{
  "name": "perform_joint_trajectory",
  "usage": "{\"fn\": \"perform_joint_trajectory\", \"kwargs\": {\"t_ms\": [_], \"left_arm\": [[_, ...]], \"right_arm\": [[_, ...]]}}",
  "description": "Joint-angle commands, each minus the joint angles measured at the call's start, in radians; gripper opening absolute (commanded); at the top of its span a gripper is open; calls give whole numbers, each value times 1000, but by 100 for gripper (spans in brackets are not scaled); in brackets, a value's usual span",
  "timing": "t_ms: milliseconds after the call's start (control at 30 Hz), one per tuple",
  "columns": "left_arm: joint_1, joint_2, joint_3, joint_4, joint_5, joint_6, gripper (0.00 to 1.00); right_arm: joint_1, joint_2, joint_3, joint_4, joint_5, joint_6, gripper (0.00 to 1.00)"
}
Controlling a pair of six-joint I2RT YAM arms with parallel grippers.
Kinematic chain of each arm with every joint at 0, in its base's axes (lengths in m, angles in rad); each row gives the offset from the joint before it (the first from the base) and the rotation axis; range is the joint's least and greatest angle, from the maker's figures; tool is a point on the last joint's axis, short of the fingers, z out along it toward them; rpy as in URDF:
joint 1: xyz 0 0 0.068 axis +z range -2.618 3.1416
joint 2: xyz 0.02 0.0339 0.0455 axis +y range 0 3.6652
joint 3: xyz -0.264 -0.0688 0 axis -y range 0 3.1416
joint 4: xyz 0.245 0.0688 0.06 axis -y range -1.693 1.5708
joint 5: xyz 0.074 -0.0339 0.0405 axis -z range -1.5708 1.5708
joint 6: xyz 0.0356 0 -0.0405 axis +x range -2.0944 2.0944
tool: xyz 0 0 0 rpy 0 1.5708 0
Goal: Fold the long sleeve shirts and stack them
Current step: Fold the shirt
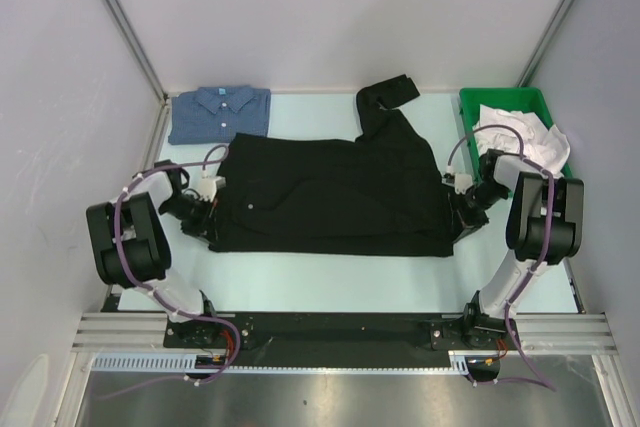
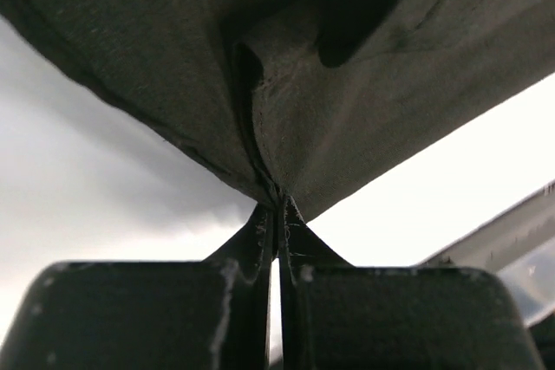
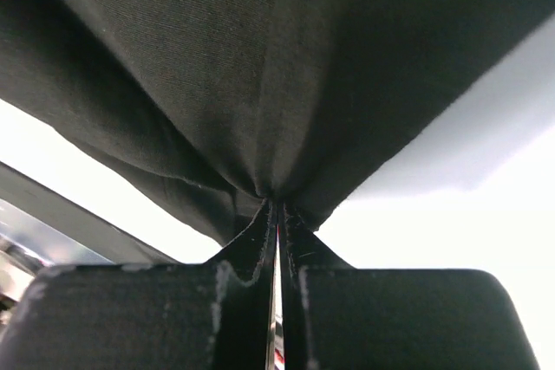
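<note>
A large black long sleeve shirt (image 1: 330,197) lies spread across the middle of the table, one sleeve (image 1: 385,97) trailing toward the back. My left gripper (image 1: 207,219) is shut on its near left edge; in the left wrist view the cloth (image 2: 347,84) bunches into the closed left gripper (image 2: 278,201). At the shirt's right edge my right gripper (image 1: 462,209) is shut on the fabric (image 3: 260,67), which gathers into the right gripper (image 3: 277,204). A folded blue shirt (image 1: 220,113) rests at the back left.
A green bin (image 1: 490,105) holding white cloth (image 1: 520,135) stands at the back right. Side walls close in the table on both sides, and a metal rail (image 1: 340,327) runs along the near edge.
</note>
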Motion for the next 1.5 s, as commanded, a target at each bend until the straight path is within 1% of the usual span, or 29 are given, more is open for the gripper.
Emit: {"fn": "perform_joint_trajectory", "kwargs": {"t_ms": [0,167,200,267,300,333,367,400,433,467,500,533,567,600,633,667,700,767,800,833,900,933,967,1000,1067,1200,1333,1367,1467], "left_arm": [[4,-110,-40,-137,-46,128,0],[2,-138,-99,-208,-86,202,0],[4,-139,-105,-214,-90,219,7],[7,-139,-96,-247,-71,254,26],[15,-145,-82,-254,-48,274,45],[24,-149,-62,-263,-33,289,52],[42,-156,0,-284,-10,318,64],[51,-153,41,-297,39,332,71],[56,-150,82,-303,65,341,73],[58,-136,169,-303,90,357,74],[56,-124,215,-295,119,358,75],[53,-109,264,-286,187,358,76],[38,-89,365,-259,215,351,76],[26,-30,415,-239,243,322,77],[10,1,462,-225,278,311,78],[-20,44,558,-205,295,309,79],[-39,115,606,-196,309,311,79],[-88,193,737,-180,338,358,79],[-103,224,772,-160,329,354,79],[-117,291,800,-131,322,342,79],[-154,369,901,-107,306,343,78],[-181,438,941,-105,290,337,77],[-195,477,1023,-103,257,313,75],[-209,508,1061,-102,246,300,73],[-243,568,1121,-65,204,282,70],[-274,626,1145,-15,135,334,64],[-274,692,1213,-59,99,397,64],[-274,701,1211,-62,93,429,65],[-274,710,1205,-64,72,447,65]], "right_arm": [[-3,-72,-58,-115,175,-152,0],[7,-147,-114,-200,215,-286,0],[16,-149,-120,-210,218,-301,0],[17,-147,-108,-247,207,-322,13],[2,-150,-89,-266,189,-332,22],[-6,-152,-27,-308,166,-341,41],[-15,-152,13,-333,120,-358,47],[-24,-149,55,-367,94,-364,53],[-27,-143,110,-375,69,-367,59],[-26,-134,204,-378,11,-366,59],[-23,-111,260,-372,-21,-340,60],[-18,-97,308,-332,-55,-311,61],[-15,-80,399,-304,-117,-281,61],[-7,-28,443,-278,-147,-231,61],[8,-5,483,-202,-164,-199,61],[16,27,523,-154,-181,-157,61],[23,90,596,-88,-193,-110,61],[36,162,676,-19,-212,-50,61],[39,194,743,48,-210,-19,61],[40,271,776,70,-218,31,61],[46,352,887,108,-238,75,61],[48,424,926,109,-241,104,61],[53,461,972,112,-242,121,60],[54,490,1004,131,-242,136,60],[57,555,1069,167,-241,171,60],[74,615,1112,249,-245,197,59],[102,673,1156,262,-253,202,62],[108,692,1166,268,-255,205,62],[129,713,1173,328,-256,230,63]]}}
